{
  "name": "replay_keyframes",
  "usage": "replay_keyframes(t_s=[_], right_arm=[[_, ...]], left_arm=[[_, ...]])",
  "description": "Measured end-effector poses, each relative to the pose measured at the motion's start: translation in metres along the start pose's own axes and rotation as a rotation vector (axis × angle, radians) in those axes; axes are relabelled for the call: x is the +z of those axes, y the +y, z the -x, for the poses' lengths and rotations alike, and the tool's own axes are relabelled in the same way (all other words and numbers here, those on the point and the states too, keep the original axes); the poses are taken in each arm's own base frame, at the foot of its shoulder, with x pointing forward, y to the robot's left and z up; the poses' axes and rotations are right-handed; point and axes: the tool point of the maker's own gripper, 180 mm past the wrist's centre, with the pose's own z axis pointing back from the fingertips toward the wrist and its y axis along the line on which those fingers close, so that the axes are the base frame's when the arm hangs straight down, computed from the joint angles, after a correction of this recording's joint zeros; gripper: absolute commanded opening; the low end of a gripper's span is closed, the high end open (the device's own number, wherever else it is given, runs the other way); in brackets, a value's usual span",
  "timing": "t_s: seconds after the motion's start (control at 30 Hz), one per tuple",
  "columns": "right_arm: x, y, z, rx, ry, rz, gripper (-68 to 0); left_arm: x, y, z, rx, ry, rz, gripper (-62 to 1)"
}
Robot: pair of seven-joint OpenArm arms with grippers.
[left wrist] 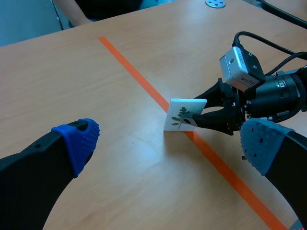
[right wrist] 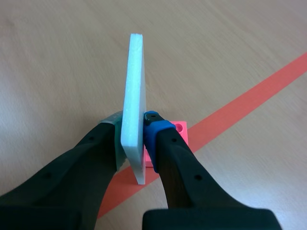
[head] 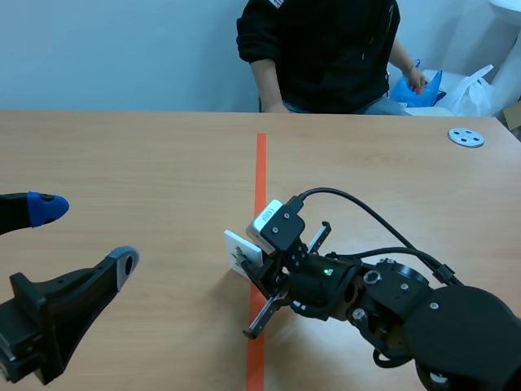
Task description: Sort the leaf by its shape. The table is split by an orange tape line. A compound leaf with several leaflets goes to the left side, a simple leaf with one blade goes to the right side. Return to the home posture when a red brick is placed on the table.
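At the orange tape line point(head: 260, 163), the right gripper point(right wrist: 130, 125) is clamping a thin white card point(left wrist: 182, 114) across its flat faces. The card is standing on edge, seemingly resting on the table, and is showing a printed leaf with several leaflets. It is looking light, stiff and smooth, likely foam, so pinching both faces near an edge seems safest, gently to avoid denting. The left gripper point(head: 81, 235) is hanging well apart, fingers spread, holding nothing.

Left hand point(head: 84, 235) low, fingers wide apart; right hand point(right wrist: 133, 124) clamped on card point(right wrist: 134, 72), seemingly angled downward
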Motion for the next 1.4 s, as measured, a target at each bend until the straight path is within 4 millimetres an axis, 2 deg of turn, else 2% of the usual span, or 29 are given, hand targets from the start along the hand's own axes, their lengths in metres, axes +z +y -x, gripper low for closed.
replay_keyframes(t_s=[0.1,0.17,0.3,0.43,0.63,0.73,0.8,0.87,1.17,1.4], right_arm=[[0.006,-0.001,-0.018,0.033,-0.042,-0.016,-66.0],[0.013,-0.009,-0.035,0.059,-0.079,0.003,-66.0],[0.038,-0.045,-0.065,0.044,-0.145,0.119,-66.0],[0.075,-0.088,-0.071,-0.072,-0.179,0.268,-66.0],[0.138,-0.147,-0.051,-0.26,-0.164,0.492,-66.0],[0.172,-0.179,-0.039,-0.312,-0.142,0.615,-66.0],[0.187,-0.193,-0.036,-0.328,-0.142,0.658,-66.0],[0.196,-0.202,-0.029,-0.331,-0.122,0.685,-66.0],[0.219,-0.248,0.036,-0.451,-0.058,0.867,-66.0],[0.222,-0.279,0.059,-0.524,-0.049,0.997,-66.0]], left_arm=[[0.0,0.0,0.0,0.0,0.0,0.0,1.4],[0.0,0.0,0.0,0.0,0.0,0.0,1.4],[0.0,0.0,0.0,0.0,0.0,0.0,1.4],[0.0,0.0,0.0,0.0,0.0,0.0,1.4],[0.0,0.0,0.0,0.0,0.0,0.0,1.4],[0.0,0.0,0.0,0.0,0.0,0.0,1.4],[0.0,0.0,0.0,0.0,0.0,0.0,1.4],[0.0,0.0,0.0,0.0,0.0,0.0,1.4],[0.0,0.0,0.001,0.0,0.003,0.0,1.4],[0.0,0.0,0.001,0.0,0.006,0.0,1.4]])
